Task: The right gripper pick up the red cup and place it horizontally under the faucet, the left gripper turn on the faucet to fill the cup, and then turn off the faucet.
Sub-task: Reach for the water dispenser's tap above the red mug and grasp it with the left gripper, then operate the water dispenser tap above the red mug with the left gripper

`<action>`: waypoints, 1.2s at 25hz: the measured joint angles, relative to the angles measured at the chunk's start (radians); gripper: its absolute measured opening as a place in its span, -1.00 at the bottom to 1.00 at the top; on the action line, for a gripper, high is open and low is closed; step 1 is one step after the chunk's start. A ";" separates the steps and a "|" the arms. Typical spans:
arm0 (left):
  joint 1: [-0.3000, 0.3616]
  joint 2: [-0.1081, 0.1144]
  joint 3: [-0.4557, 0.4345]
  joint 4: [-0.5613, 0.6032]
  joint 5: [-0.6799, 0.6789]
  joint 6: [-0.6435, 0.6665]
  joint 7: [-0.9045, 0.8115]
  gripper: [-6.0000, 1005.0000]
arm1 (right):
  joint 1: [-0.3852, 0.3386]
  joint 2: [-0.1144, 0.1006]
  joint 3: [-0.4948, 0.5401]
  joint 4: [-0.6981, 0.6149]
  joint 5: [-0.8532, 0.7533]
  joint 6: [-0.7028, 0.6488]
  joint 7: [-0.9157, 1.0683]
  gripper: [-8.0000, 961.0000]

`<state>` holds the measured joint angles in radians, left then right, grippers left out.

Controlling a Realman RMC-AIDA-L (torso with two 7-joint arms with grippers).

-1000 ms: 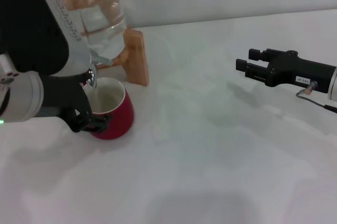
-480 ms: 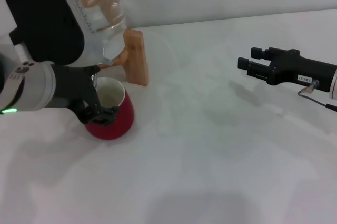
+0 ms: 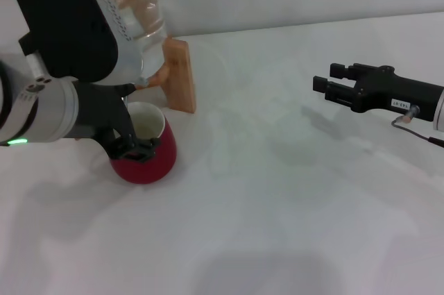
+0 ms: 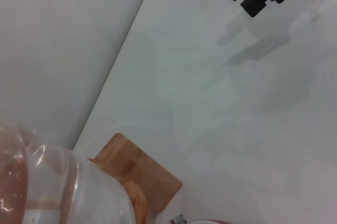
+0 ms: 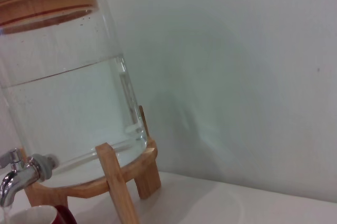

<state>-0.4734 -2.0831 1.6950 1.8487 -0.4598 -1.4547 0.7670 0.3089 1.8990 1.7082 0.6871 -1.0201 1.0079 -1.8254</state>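
Note:
The red cup [image 3: 151,156] stands upright on the white table below the clear water jar [image 3: 132,24], its white inside showing. My left gripper [image 3: 135,148] hangs over the cup's left rim, right at the jar's base, and covers the faucet in the head view. In the right wrist view the chrome faucet [image 5: 15,175] points its spout down over the cup [image 5: 62,215]. My right gripper [image 3: 325,78] hovers far to the right above the table, open and holding nothing.
The jar [image 5: 68,92] rests on a wooden stand [image 3: 179,76] at the back left, close to the wall. White table [image 3: 277,205] stretches between the cup and the right arm.
My left arm has shifted slightly right, its gripper still at the cup rim under the jar. The right arm has not moved.

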 joint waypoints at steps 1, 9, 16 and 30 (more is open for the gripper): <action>0.000 0.000 0.000 0.000 0.000 0.000 0.000 0.74 | 0.000 0.000 0.000 0.000 0.000 0.000 0.000 0.11; -0.013 0.000 -0.003 -0.019 0.000 0.001 0.002 0.74 | 0.001 0.000 0.001 0.000 0.001 0.000 0.000 0.11; -0.025 -0.001 0.000 -0.039 0.010 0.013 0.002 0.74 | 0.000 0.000 0.001 0.000 0.001 0.000 0.000 0.11; -0.052 -0.002 0.000 -0.059 0.015 0.023 -0.001 0.74 | -0.005 0.000 0.006 0.000 0.003 0.000 0.000 0.12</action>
<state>-0.5257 -2.0847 1.6951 1.7901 -0.4451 -1.4316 0.7659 0.3039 1.8991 1.7145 0.6873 -1.0169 1.0078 -1.8254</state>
